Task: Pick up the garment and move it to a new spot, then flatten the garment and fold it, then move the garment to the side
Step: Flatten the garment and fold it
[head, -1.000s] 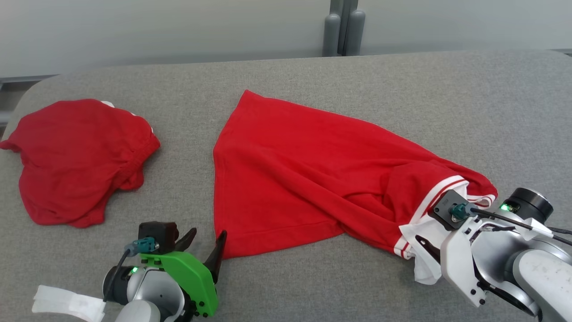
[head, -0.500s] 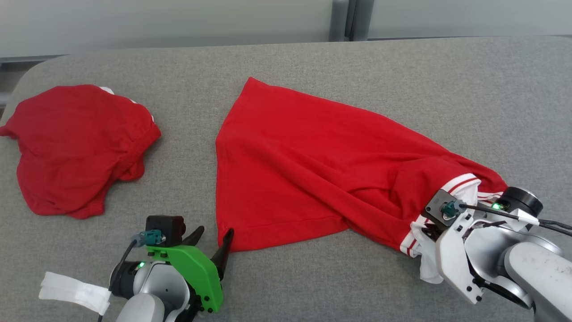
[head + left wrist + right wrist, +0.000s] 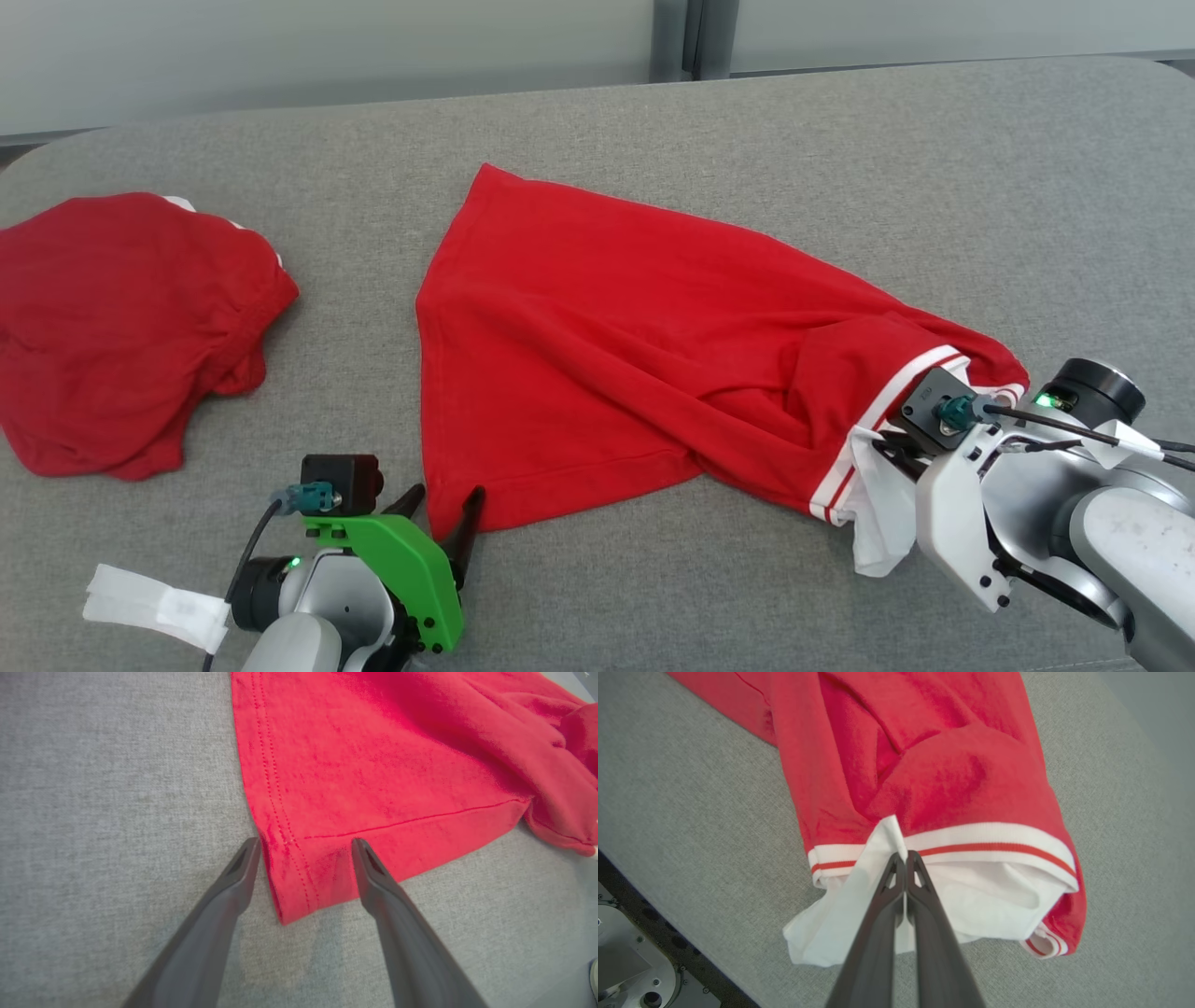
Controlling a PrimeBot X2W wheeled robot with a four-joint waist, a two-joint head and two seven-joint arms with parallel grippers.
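Right hand (image 3: 905, 856) is pinching the white flap (image 3: 840, 924) of the red shirt (image 3: 607, 327); left hand (image 3: 303, 844) is standing open around the hem corner (image 3: 294, 891), so lifting now may be risking a one-sided drag.

A grey fabric-covered surface (image 3: 747, 140) carries a red garment (image 3: 607, 355), spread from the left gripper (image 3: 446, 493) to the right gripper (image 3: 903, 855). A crumpled red cloth (image 3: 121, 327) lies well left of the left gripper.

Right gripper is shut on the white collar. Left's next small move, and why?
Probably shut the left gripper: its open fingers straddle the hem corner of the spread red fabric shirt, while the right gripper pinches the white collar.
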